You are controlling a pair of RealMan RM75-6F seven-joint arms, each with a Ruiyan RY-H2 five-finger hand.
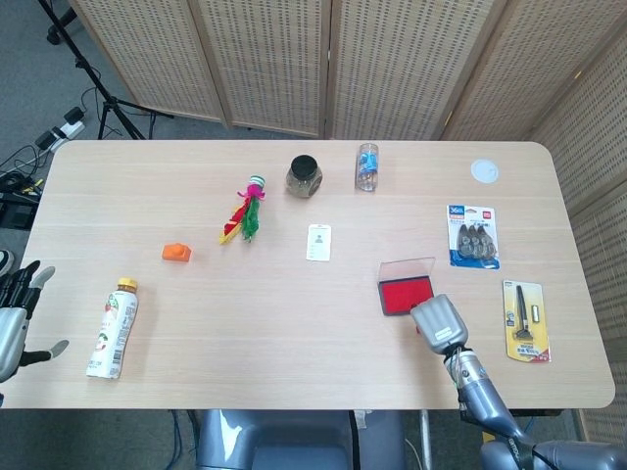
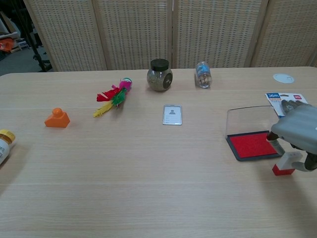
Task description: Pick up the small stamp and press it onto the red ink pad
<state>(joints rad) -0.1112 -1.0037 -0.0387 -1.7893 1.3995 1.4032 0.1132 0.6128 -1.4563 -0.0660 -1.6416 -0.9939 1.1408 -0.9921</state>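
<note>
The red ink pad (image 1: 405, 296) (image 2: 251, 145) lies open right of the table's centre, its clear lid (image 2: 247, 121) standing up behind it. The small stamp (image 2: 283, 167), red base with a white top, stands upright on the table just off the pad's near right corner. My right hand (image 1: 438, 323) (image 2: 298, 133) hovers over it, with fingers (image 2: 276, 145) down around the white top, still pinching it. In the head view the hand hides the stamp. My left hand (image 1: 15, 321) hangs off the table's left edge, fingers spread and holding nothing.
An orange block (image 1: 176, 253) and a lying drink bottle (image 1: 115, 328) sit at the left. A feather toy (image 1: 245, 211), a jar (image 1: 303, 175), a small bottle (image 1: 367, 166) and a card (image 1: 318, 242) lie further back. Two blister packs (image 1: 473, 236) (image 1: 526, 321) lie right of the pad.
</note>
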